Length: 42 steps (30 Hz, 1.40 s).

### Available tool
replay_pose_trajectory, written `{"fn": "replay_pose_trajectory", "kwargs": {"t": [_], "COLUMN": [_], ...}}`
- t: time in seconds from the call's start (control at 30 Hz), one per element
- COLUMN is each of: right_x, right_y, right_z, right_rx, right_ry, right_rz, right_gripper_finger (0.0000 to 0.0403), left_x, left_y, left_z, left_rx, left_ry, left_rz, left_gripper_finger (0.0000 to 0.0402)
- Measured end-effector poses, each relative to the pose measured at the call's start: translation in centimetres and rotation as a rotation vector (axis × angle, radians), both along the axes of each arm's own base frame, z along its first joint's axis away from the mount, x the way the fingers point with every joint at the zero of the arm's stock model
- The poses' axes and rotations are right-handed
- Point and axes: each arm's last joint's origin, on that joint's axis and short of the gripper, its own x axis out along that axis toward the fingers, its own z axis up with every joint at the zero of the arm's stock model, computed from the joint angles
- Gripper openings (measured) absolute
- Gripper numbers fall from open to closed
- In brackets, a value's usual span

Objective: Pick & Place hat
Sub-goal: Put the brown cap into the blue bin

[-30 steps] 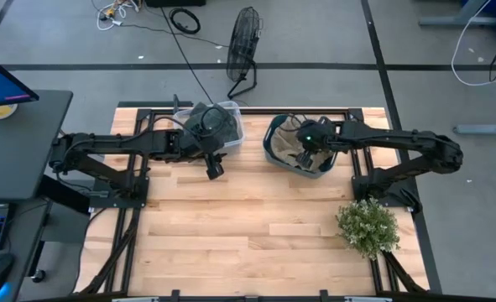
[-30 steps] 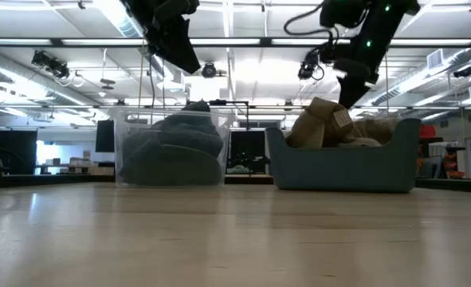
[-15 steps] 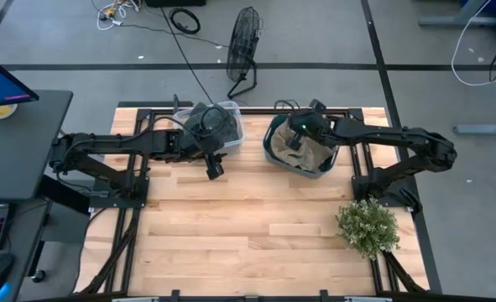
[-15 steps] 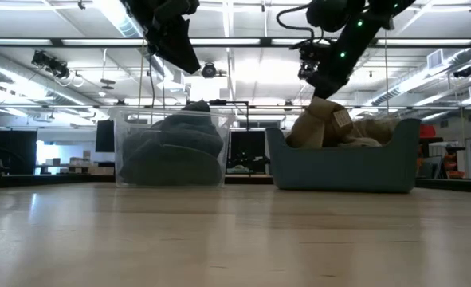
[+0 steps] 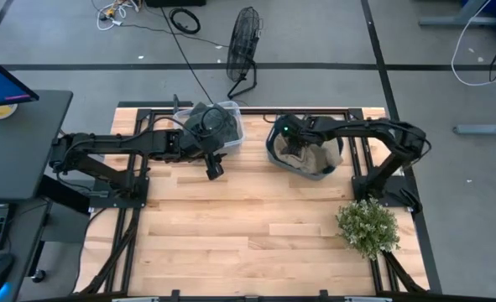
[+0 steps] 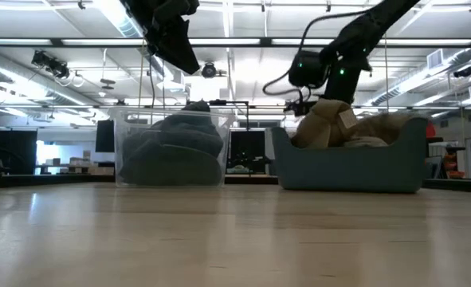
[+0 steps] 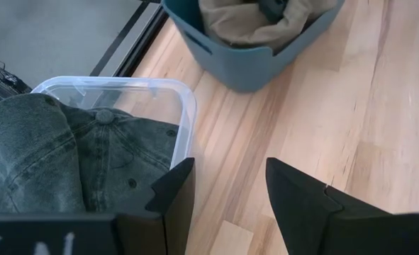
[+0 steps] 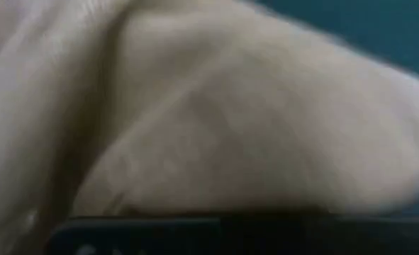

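Observation:
A clear bin (image 5: 222,126) at the table's far edge holds grey-green denim hats (image 7: 60,156). To its right, a blue bin (image 6: 347,163) holds tan hats (image 5: 310,155). My left gripper (image 7: 227,188) is open and hovers above the table just on the near side of the clear bin (image 7: 174,106), touching nothing. My right gripper (image 5: 291,138) is down in the blue bin's left part, among the tan hats (image 6: 331,123). Tan cloth (image 8: 209,120) fills the right wrist view, close up.
A potted plant (image 5: 368,228) stands at the table's near right corner. A fan (image 5: 244,38) stands on the floor beyond the far edge. Bare wood (image 5: 248,226) spans the table's middle and near half.
My right gripper has moved toward the table's left and down, from above the blue bin's middle into its left part, onto the tan hats. The blue bin has shifted slightly toward the table's right.

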Motion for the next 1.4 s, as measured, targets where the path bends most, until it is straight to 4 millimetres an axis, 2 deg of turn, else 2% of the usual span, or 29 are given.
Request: {"fn": "replay_pose_trajectory", "kwargs": {"t": [0.2,0.37,0.43,0.53,0.63,0.73,0.8,0.9,1.03,1.2,1.4], "right_x": [0.7,0.5,0.3,0.0,-1.1,-2.1,-3.0,-4.5,-5.6,-5.8,-5.7], "right_y": [-0.1,0.0,0.4,0.9,1.9,2.8,3.2,3.5,3.5,3.1,3.0], "right_z": [-2.1,-1.4,-0.1,2.9,5.3,8.0,8.9,9.0,7.7,6.5,6.3], "right_rx": [0.106,0.102,0.110,0.093,0.101,0.035,-0.002,0.003,-0.022,-0.057,-0.053], "right_ry": [0.023,0.003,-0.020,-0.047,0.009,0.020,0.038,0.089,0.179,0.177,0.161], "right_rz": [0.028,0.038,0.046,0.059,0.057,0.044,0.017,-0.055,-0.147,-0.162,-0.166], "right_gripper_finger": [0.0002,0.0002,0.0002,0.0002,0.0002,0.0002,0.0002,0.0002,0.0002,0.0002,0.0002], "left_x": [0.0,0.0,0.0,0.0,0.0,0.0,0.0,0.0,0.0,0.0,0.0], "left_y": [0.0,0.0,0.0,0.0,0.0,0.0,0.0,0.0,0.0,0.0,0.0], "left_z": [0.0,0.0,0.0,0.0,0.0,0.0,0.0,0.0,0.0,0.0,0.0], "left_rx": [0.000,0.000,0.000,0.000,0.000,0.000,0.000,0.000,0.000,0.000,0.000], "left_ry": [0.002,0.003,0.002,0.002,0.002,0.002,0.002,0.002,0.002,0.002,0.002], "left_rz": [0.000,0.000,0.000,0.000,0.000,0.000,0.000,0.000,0.000,0.001,0.000], "left_gripper_finger": [0.0177,0.0177,0.0177,0.0177,0.0177,0.0177,0.0177,0.0177,0.0177,0.0177,0.0177]}}
